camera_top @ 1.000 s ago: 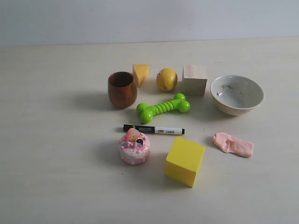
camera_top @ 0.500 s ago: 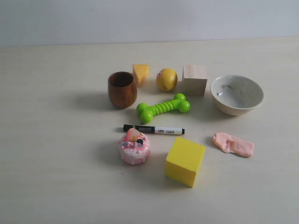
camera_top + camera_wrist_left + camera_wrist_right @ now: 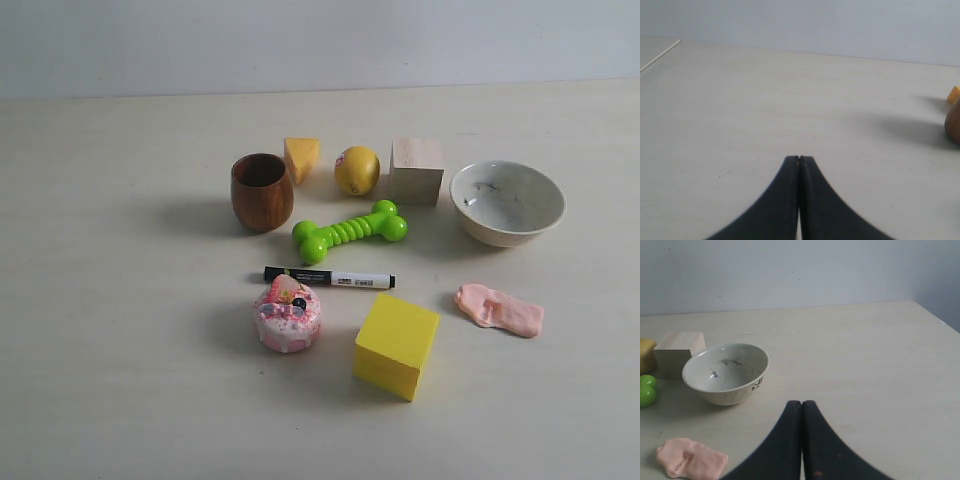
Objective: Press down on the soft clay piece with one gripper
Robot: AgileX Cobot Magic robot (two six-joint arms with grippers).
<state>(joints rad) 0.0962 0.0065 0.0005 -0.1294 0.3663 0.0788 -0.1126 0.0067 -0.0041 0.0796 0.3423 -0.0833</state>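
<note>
The soft clay piece (image 3: 499,309) is a flat salmon-pink blob lying on the table at the right of the exterior view, just below the bowl. The right wrist view also shows the clay piece (image 3: 691,458), off to one side of my right gripper (image 3: 801,402), which is shut with nothing in it and apart from the clay. My left gripper (image 3: 799,158) is shut too, empty, over bare table. Neither gripper shows in the exterior view.
A white bowl (image 3: 507,203), wooden block (image 3: 416,170), lemon (image 3: 357,170), cheese wedge (image 3: 301,157), wooden cup (image 3: 262,191), green bone toy (image 3: 349,232), marker (image 3: 329,277), pink cake toy (image 3: 288,313) and yellow cube (image 3: 397,345) stand around the table's middle.
</note>
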